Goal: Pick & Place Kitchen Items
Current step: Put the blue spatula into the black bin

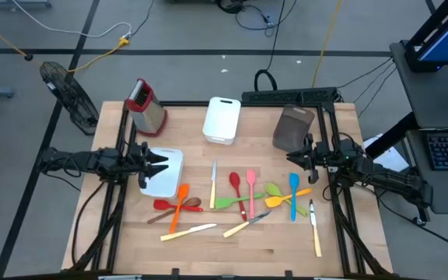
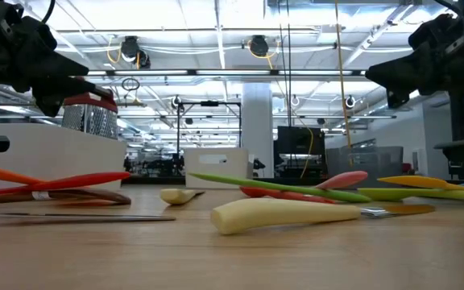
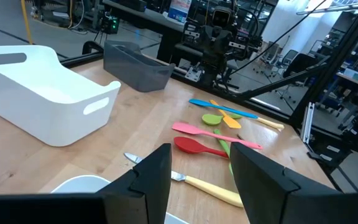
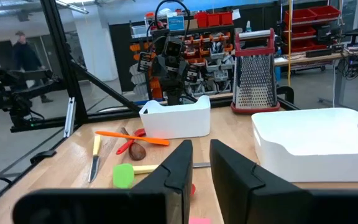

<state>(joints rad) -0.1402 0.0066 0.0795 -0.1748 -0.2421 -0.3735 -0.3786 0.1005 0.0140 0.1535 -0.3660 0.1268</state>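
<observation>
The kitchen items lie loose on the wooden table's middle: a red spoon [image 1: 236, 182], a pink spatula [image 1: 252, 187], a green spatula [image 1: 232, 202], a blue spatula [image 1: 294, 190], a yellow spoon [image 1: 281, 201], an orange spatula [image 1: 179, 207] and cream-handled knives [image 1: 190, 230]. My left gripper [image 1: 162, 161] hovers level over a white tub [image 1: 168, 180] at the left, open, with nothing between its fingers [image 3: 201, 152]. My right gripper [image 1: 290, 158] hovers level at the right, past the blue spatula's far end. Its fingers [image 4: 201, 149] stand a narrow gap apart and hold nothing.
A second white tub [image 1: 222, 119] stands at the far middle, a brown holder [image 1: 292, 127] at the far right and a red-topped metal grater [image 1: 146, 105] at the far left. Black frame rails run along both table sides. Bare wood lies near the front edge.
</observation>
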